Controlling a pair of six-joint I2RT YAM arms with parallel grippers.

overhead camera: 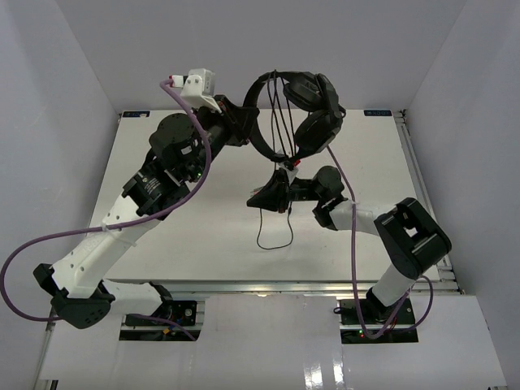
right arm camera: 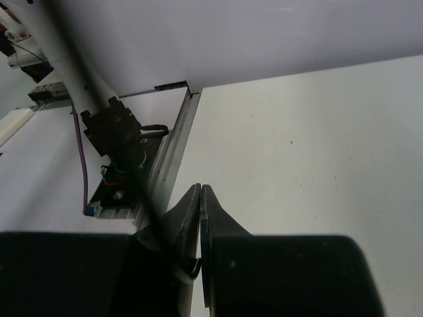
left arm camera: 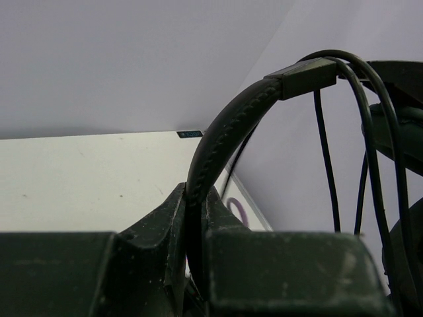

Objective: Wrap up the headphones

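Headphones (overhead camera: 313, 110), black, over-ear: held aloft above the far half of the white table (overhead camera: 187, 236), not touching it. Headband (left arm camera: 225, 125): arched, upright, clamped at one side between the closed fingers of the left gripper (left arm camera: 197, 198). Earcups (overhead camera: 317, 126): two, round, padded, turned together at the right end of the arch. Cord (left arm camera: 326, 158): thin, black, several strands draped over the top of the headband and running down across the arch to the right gripper (right arm camera: 200, 193), whose fingers are pressed together on it just below the headphones; a slack loop hangs beneath that gripper toward the tabletop. Purple cable (overhead camera: 195, 175): trails along the left arm. White walls enclose the table.
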